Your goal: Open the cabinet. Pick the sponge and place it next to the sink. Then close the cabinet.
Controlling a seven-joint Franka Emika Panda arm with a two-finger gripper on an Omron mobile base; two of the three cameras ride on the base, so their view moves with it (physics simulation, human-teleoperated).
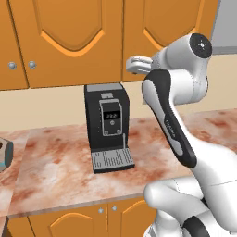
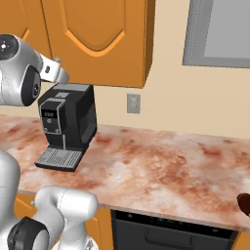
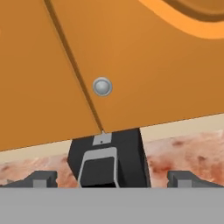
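Note:
The cabinet (image 3: 144, 65) is an orange wall door with an arched raised panel, and it is shut. Its round silver knob (image 3: 102, 86) sits near the door's lower corner, just right of the seam with the neighbouring door. My gripper (image 3: 113, 179) is open, level with the door's lower part and a short way in front of it, with nothing between its fingertips (image 3: 41, 178). From the base, the white hand (image 1: 136, 64) is held up against the lower left corner of the cabinet (image 1: 171, 23) and covers the knob. The sponge is hidden. The sink is out of view.
A black coffee machine (image 1: 107, 125) stands on the marbled counter (image 1: 60, 166) right below the hand. Two-knob orange doors (image 1: 55, 41) hang to the left. A wall outlet (image 2: 133, 103) and a grey window frame (image 2: 215, 34) lie to the right. A dark object (image 2: 244, 202) rests at the counter's right edge.

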